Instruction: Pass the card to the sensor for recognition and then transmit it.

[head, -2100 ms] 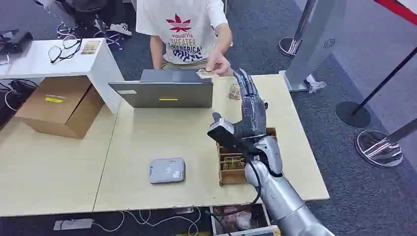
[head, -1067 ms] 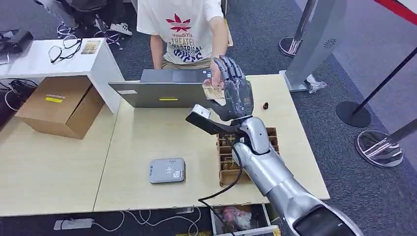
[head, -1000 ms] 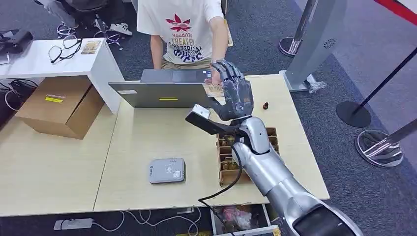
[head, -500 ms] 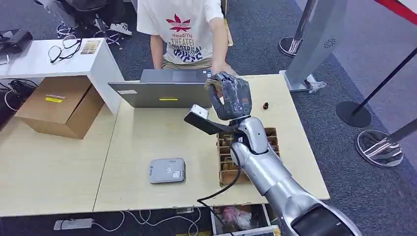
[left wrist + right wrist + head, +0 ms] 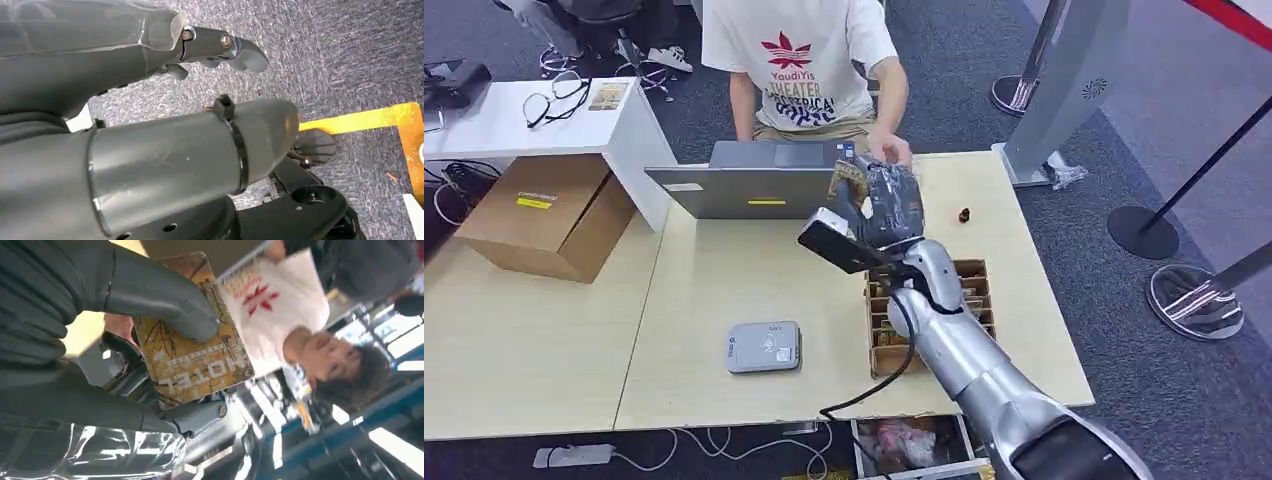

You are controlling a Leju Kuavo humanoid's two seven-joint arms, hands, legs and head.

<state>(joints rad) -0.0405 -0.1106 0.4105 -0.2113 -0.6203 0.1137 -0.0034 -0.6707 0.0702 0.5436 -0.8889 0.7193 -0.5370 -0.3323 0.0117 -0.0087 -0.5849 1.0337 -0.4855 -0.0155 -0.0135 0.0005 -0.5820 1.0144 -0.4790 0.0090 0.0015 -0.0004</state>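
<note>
Right hand [image 5: 886, 203] clamps the card [image 5: 192, 347] face-out, likely ready for the sensor [image 5: 764, 346]; left hand [image 5: 150, 40] hangs loose, apparently empty.

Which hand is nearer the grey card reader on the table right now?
Right. The right hand holds the card above the table beyond the card reader; the left hand hangs over carpet.

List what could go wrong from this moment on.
The right hand holds the yellow-brown hotel card mainly under its thumb, so it might slip on the way to the grey square sensor. The person's hand is close and could get bumped. The open grey laptop stands near the path.
</note>
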